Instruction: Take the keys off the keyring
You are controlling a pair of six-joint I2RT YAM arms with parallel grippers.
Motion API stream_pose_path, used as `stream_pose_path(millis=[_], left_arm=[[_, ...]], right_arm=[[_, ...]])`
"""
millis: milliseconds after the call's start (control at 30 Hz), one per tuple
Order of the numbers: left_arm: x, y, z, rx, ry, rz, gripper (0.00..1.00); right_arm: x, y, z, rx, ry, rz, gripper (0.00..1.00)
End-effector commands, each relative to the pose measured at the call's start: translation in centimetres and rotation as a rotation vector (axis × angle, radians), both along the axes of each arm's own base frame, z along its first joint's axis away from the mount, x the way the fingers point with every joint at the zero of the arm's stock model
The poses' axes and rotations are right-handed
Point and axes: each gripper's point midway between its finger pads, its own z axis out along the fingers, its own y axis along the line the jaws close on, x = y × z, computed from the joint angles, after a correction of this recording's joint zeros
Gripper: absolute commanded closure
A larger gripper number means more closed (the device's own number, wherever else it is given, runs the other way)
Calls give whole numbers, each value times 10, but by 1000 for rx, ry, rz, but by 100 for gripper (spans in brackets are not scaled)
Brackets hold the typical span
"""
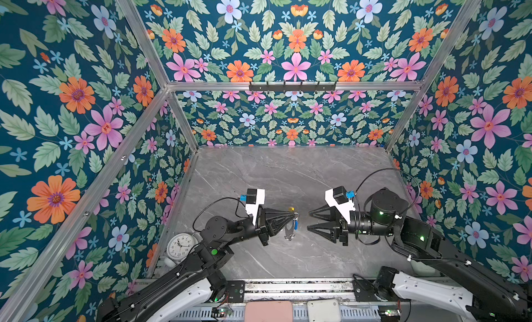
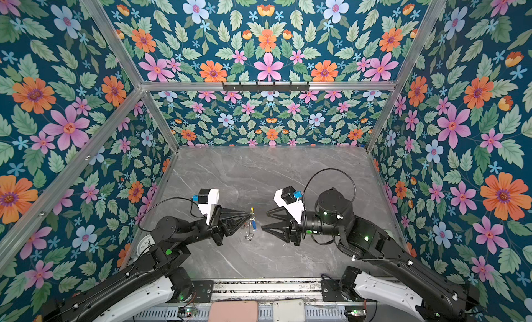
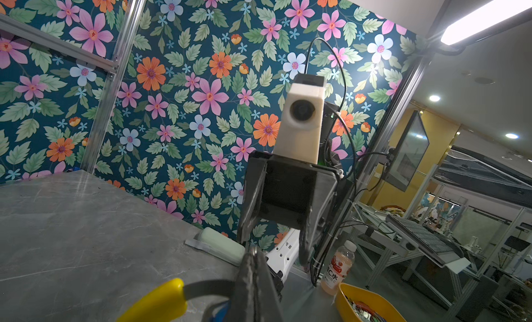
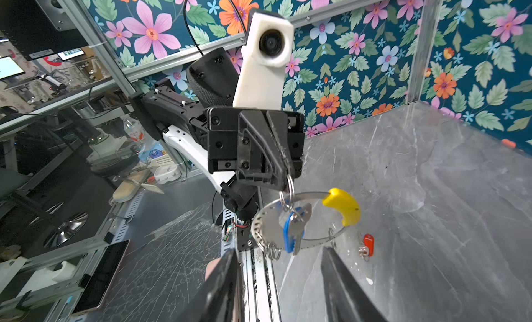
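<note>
One blue-tagged key (image 4: 290,232) dangles against the yellow-arced keyring (image 4: 260,224).

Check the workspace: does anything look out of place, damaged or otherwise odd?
The red-tagged key lies loose on the table, apart from the keyring hanging from the shut left gripper. Beyond the table's edge, a dark panel shows web-like lines that may be cracks.

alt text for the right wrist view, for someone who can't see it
The closed left fingers pinch a small metal loop, and a grey keyring with a yellow piece and a blue key hang from it above the grey table. A red key lies loose on the table, and the open right fingers frame the foreground.
</note>
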Motion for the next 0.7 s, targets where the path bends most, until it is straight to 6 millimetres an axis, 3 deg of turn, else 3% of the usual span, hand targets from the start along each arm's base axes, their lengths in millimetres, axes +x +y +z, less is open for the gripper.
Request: stream_pose_path(millis=[0,233,500,667], left_arm=[[-2,3,11,-43,-42,4,100],[-4,4,11,-51,-40,-6,100],[-5,5,8,-53,-38,-7,100],[-4,6,9,-58,-42,2,100]], right_arm=[[11,2,21,69,-28,-55,50],[12,21,18,67,10,7,51],[11,27,14,59,37,39,73],[9,30,11,49,53,57,78]])
